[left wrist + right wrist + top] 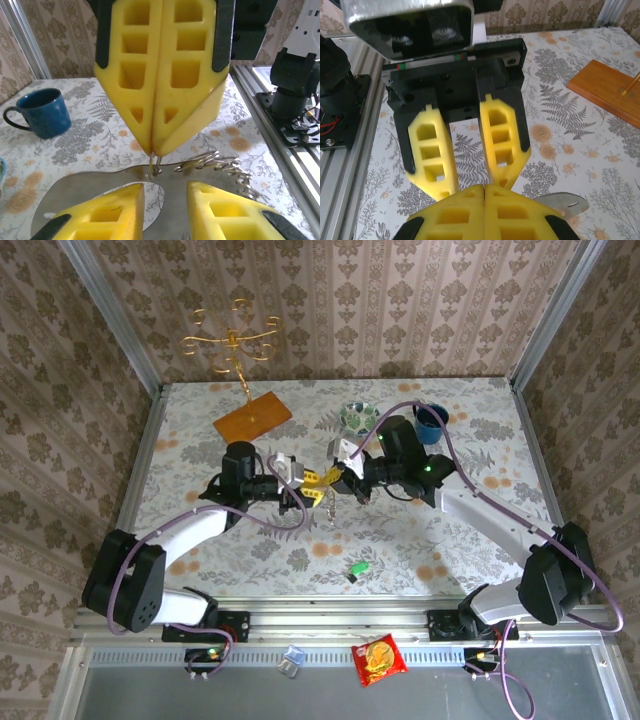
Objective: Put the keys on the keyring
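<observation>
Left wrist view: at centre frame the right gripper (152,148), its yellow fingers pressed together, pinches a thin wire keyring (153,167). Lower down, the left gripper (166,195) gapes astride a flat silver key (95,191). The contents of the blue ceramic mug (42,112) at left are hidden.

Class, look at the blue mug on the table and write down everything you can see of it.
The blue mug is dark blue and glossy, ceramic by its look, with one loop handle seen at its left in the left wrist view. It stands upright, mouth up, on the floral table, toward the far right, beside a patterned bowl but apart from it. Its inside cannot be made out.
</observation>
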Action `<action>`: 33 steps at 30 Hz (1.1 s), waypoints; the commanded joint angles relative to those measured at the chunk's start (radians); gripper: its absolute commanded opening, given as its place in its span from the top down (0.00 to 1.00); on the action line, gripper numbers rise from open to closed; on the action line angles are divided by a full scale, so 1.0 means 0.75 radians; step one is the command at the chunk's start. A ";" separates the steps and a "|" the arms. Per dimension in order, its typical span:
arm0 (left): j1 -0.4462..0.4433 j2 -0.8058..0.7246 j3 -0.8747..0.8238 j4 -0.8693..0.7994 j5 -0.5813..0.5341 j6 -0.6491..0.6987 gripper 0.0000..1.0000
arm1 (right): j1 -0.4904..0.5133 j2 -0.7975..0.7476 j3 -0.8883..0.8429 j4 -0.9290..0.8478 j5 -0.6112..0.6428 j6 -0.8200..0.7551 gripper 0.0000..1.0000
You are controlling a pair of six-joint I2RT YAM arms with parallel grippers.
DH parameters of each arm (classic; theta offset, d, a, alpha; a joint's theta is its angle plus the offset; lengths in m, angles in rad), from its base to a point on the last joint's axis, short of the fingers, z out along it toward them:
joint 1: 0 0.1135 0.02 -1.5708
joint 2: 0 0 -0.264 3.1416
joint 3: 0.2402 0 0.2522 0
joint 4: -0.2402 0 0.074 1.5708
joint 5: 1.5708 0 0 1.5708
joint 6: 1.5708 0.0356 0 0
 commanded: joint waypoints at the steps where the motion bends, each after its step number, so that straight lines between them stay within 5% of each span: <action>1: 0.010 0.013 0.053 -0.053 0.080 0.050 0.71 | 0.016 0.026 0.048 0.048 -0.068 0.006 1.00; 15: 0.016 0.013 0.043 0.057 0.083 -0.029 0.77 | 0.028 0.052 0.054 -0.009 -0.093 -0.014 1.00; 22: 0.020 0.025 -0.004 0.318 0.075 -0.200 1.00 | 0.028 0.053 0.053 -0.038 -0.096 -0.017 1.00; 24: 0.021 0.036 -0.022 0.405 0.075 -0.264 1.00 | 0.028 0.033 0.042 -0.035 -0.053 -0.016 0.99; 26: 0.019 0.035 -0.042 0.440 0.051 -0.277 1.00 | 0.026 -0.013 0.006 -0.008 0.047 -0.013 0.72; 27: 0.018 0.027 -0.054 0.438 0.026 -0.272 1.00 | 0.026 -0.056 -0.016 0.005 0.092 -0.017 0.66; 33: -0.049 -0.078 -0.067 0.146 -0.195 0.049 1.00 | 0.032 -0.217 -0.133 -0.052 0.375 -0.137 0.61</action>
